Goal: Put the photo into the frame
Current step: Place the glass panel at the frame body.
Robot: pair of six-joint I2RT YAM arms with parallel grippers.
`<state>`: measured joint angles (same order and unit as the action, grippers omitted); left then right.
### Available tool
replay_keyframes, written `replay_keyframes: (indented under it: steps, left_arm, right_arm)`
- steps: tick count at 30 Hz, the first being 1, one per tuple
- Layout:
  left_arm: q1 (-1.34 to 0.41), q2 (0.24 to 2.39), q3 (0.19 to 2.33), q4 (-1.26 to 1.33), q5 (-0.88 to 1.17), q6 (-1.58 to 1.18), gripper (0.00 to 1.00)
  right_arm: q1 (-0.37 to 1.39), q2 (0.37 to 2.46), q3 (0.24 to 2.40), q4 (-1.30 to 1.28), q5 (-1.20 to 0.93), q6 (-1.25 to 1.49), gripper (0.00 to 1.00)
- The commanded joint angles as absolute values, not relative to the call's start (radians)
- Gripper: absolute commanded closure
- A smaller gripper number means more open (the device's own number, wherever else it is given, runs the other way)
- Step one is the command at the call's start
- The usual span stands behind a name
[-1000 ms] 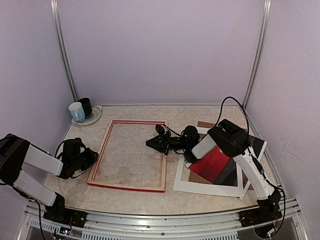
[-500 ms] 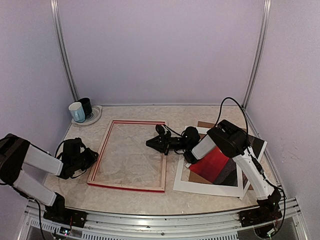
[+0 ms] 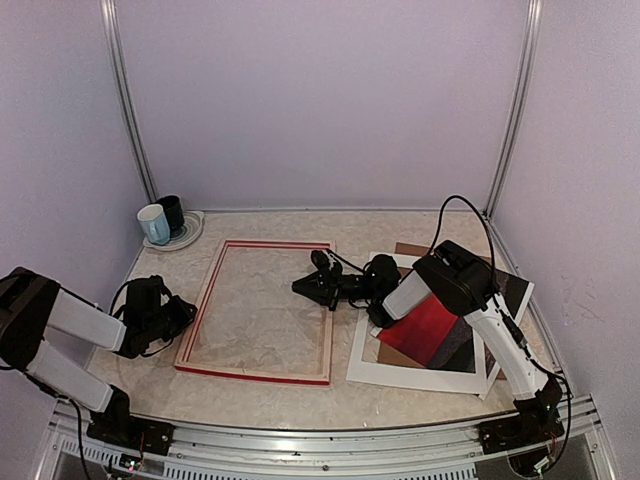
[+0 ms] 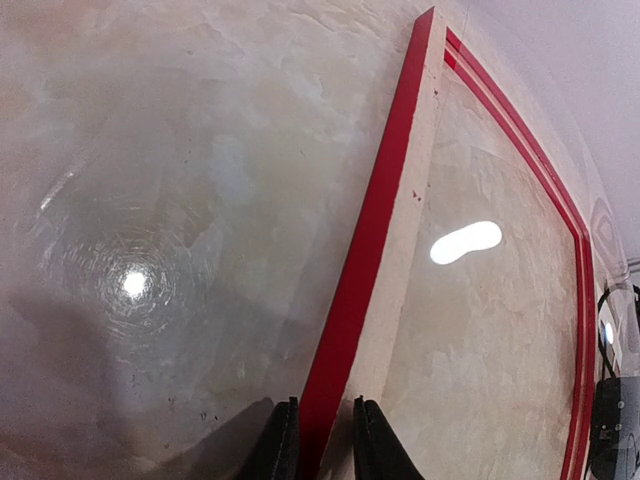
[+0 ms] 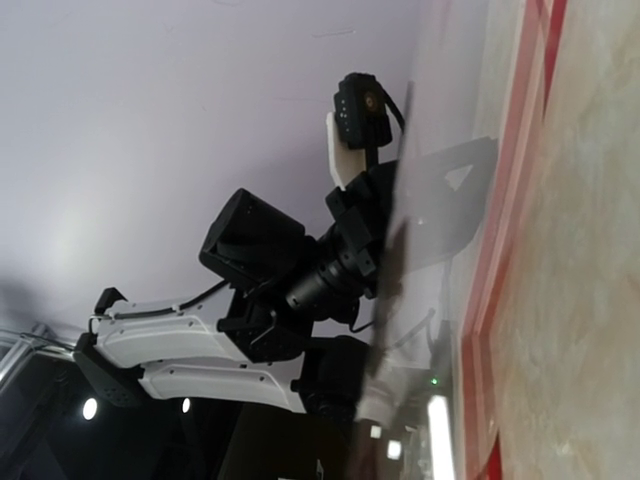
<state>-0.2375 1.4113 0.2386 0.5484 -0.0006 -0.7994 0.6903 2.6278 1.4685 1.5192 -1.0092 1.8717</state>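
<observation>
Two left fingers (image 4: 281, 445) clamp frame (image 4: 372, 250) rail; right fingers (image 3: 310, 286) closed beside opposite rail.

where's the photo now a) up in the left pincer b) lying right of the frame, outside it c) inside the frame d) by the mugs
b: the photo lies flat to the right of the frame, beyond its right rail.

The large rectangular picture frame (image 3: 201, 305) had a pale wood face and red sides. The rectangular photo print (image 3: 425, 328) was red with a dark band. The flat card mat (image 3: 410, 380) was white, and the stone-look tabletop (image 3: 260, 400) mottled beige.
</observation>
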Motion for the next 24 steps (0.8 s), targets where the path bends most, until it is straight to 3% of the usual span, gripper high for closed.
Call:
replay_keyframes:
  steps: [1, 24]
  left_arm:
    - [-0.248, 1.439, 0.242, 0.458, 0.014, -0.784, 0.80]
    - [-0.247, 1.440, 0.242, 0.456, 0.013, -0.785, 0.80]
  right_arm:
    - [0.707, 2.671, 1.484, 1.569, -1.016, 1.892, 0.91]
    - [0.717, 2.727, 1.549, 1.649, -0.987, 1.972, 0.91]
